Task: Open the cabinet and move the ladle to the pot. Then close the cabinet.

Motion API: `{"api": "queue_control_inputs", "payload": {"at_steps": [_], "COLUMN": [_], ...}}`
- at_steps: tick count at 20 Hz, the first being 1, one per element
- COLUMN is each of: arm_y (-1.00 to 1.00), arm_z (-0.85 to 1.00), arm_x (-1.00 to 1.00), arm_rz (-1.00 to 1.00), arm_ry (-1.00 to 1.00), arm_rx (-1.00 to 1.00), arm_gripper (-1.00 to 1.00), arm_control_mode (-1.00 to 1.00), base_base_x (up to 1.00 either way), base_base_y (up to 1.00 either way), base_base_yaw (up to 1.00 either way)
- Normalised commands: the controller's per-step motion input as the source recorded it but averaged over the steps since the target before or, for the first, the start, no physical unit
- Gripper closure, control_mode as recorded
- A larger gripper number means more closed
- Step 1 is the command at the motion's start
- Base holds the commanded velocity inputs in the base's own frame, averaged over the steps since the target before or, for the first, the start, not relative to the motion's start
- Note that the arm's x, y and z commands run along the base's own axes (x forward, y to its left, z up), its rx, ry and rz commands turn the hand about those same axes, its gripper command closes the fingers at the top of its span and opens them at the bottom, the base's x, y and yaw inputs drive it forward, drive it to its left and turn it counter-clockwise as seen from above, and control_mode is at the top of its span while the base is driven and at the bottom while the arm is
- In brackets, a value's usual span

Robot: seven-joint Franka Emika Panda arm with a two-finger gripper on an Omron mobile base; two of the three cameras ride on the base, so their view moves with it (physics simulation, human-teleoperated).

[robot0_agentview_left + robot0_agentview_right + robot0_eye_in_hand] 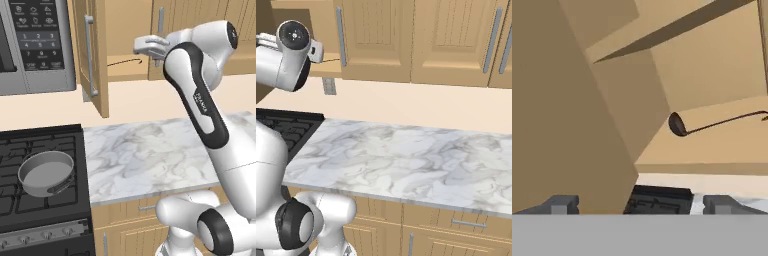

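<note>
Ladle (pixel 712 122) lying flat on open cabinet (pixel 95 60) shelf, handle running crosswise, bowl toward the door; gripper (pixel 639 204) hovering just outside, jaws spread wide, gripping nothing.

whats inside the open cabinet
The ladle lies on the bottom shelf of the cabinet, handle stretched sideways. The right half of the interior stays hidden behind the closed door.

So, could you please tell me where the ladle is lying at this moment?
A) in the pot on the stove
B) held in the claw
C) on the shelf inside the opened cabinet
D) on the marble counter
C: the ladle lies on the shelf inside the cabinet, whose left door stands open; the pot is empty.
</note>
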Motion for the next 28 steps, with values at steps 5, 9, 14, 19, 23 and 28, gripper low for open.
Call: {"api": "queue_control_inputs", "payload": {"at_steps": [5, 9, 14, 19, 23, 28], "arm_y": [-0.78, -0.70, -0.43, -0.30, -0.25, -0.03], "arm_z": [0.00, 0.00, 0.00, 0.00, -0.01, 0.00], "arm_x": [0.05, 0.15, 0.52, 0.55, 0.33, 0.08], "arm_rz": [-0.33, -0.32, -0.20, -0.08, 0.00, 0.00], "arm_ry": [-0.14, -0.03, 0.00, 0.01, 0.09, 0.09], "arm_rx": [-0.20, -0.07, 0.00, 0.00, 0.02, 0.03], "arm_gripper": [-1.00, -1.00, -1.00, -1.00, -1.00, -1.00], "arm_control_mode": [-1.00, -1.00, -1.00, -1.00, -1.00, -1.00], "base_base_x": [0.00, 0.00, 0.00, 0.00, 0.00, 0.00], "base_base_y": [0.00, 0.00, 0.00, 0.00, 0.00, 0.00], "base_base_yaw": [0.00, 0.00, 0.00, 0.00, 0.00, 0.00]}}
